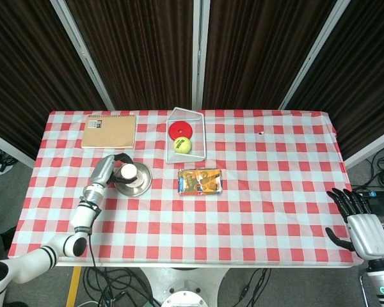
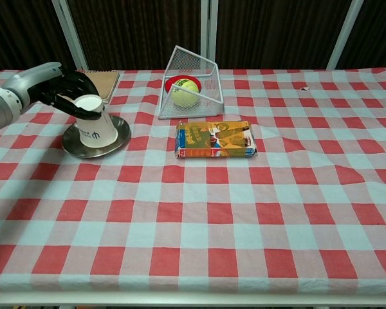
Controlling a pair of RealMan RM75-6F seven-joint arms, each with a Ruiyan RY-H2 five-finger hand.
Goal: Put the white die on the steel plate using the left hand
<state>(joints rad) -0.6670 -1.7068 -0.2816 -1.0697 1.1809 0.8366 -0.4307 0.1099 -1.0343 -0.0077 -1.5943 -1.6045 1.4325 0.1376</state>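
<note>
The white die [image 2: 95, 127], a cup-like obj., is gripped by curled fingers [image 2: 71, 90] of the left hand [image 2: 61, 87], already resting tilted on the steel plate [image 2: 77, 147] beneath them. If released abruptly, it could be tipped off the rim.

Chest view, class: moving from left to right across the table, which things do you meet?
steel plate → wire basket → snack packet. Left out, since they overlap the plate: left hand and the white cup it holds.
</note>
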